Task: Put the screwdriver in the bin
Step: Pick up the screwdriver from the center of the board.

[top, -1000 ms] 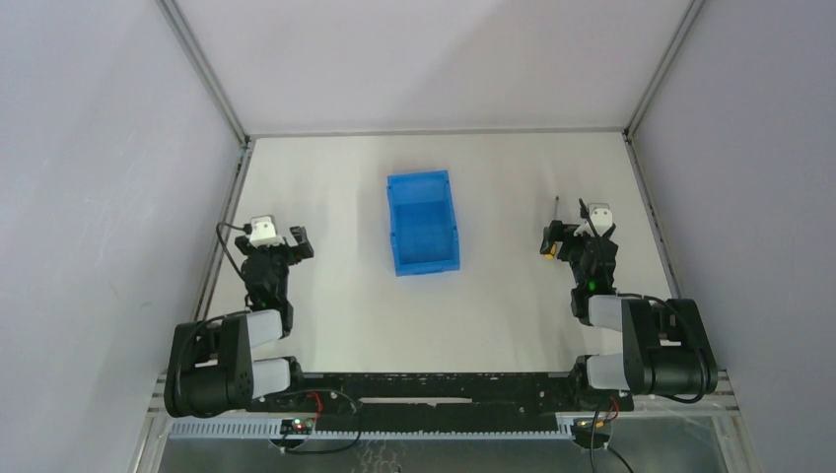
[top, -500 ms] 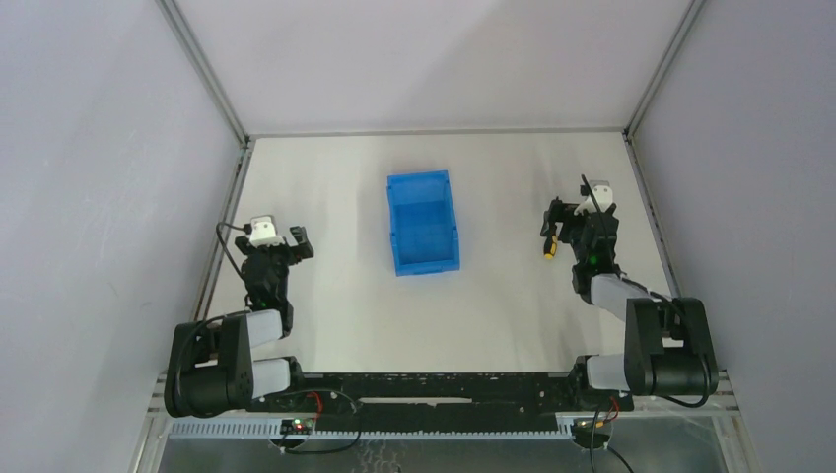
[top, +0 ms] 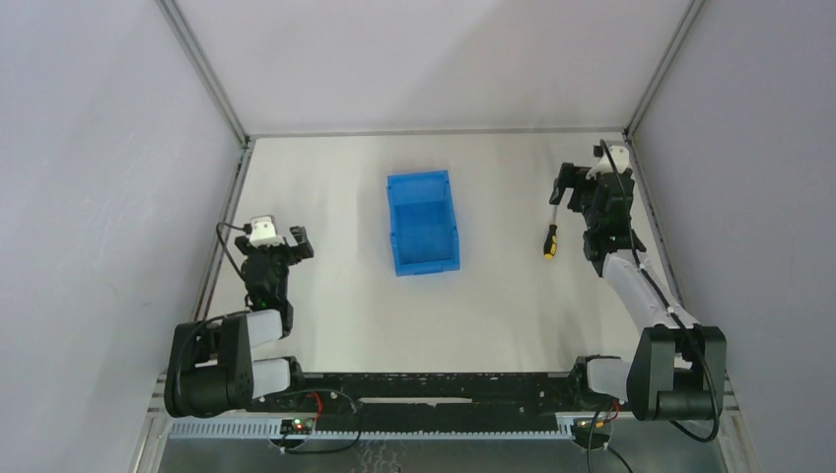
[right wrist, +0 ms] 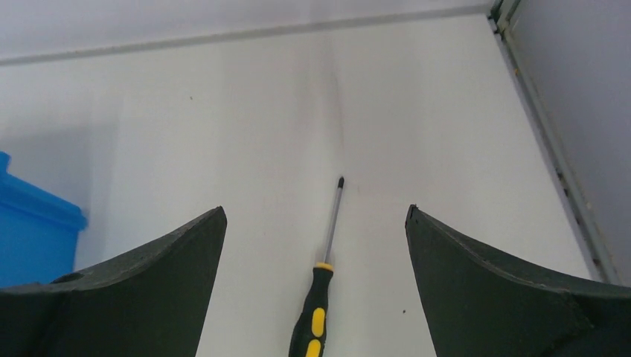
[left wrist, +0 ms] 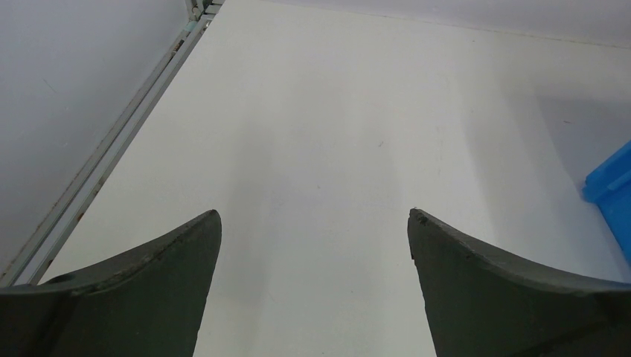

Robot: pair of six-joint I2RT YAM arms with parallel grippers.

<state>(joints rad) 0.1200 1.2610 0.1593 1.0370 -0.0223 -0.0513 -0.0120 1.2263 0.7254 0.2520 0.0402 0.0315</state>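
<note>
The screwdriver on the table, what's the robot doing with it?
The robot has to put it in the bin. The screwdriver lies flat on the table, and nothing is holding it yet. The right gripper hovers open over it, with the shaft between its fingers in the wrist view. The blue bin sits in the middle, empty. The left gripper is open too, off to its side, holding nothing.

**Colours Around the Bin**

The bin [top: 426, 261] is showing a plain, bright blue all over. To its right, the screwdriver [top: 550, 244] is showing a black handle with yellow-orange patches and a thin silvery shaft. The table [top: 325, 197] under the bin is looking plain white, and the walls [top: 89, 148] around it are looking pale lilac-grey.
</note>
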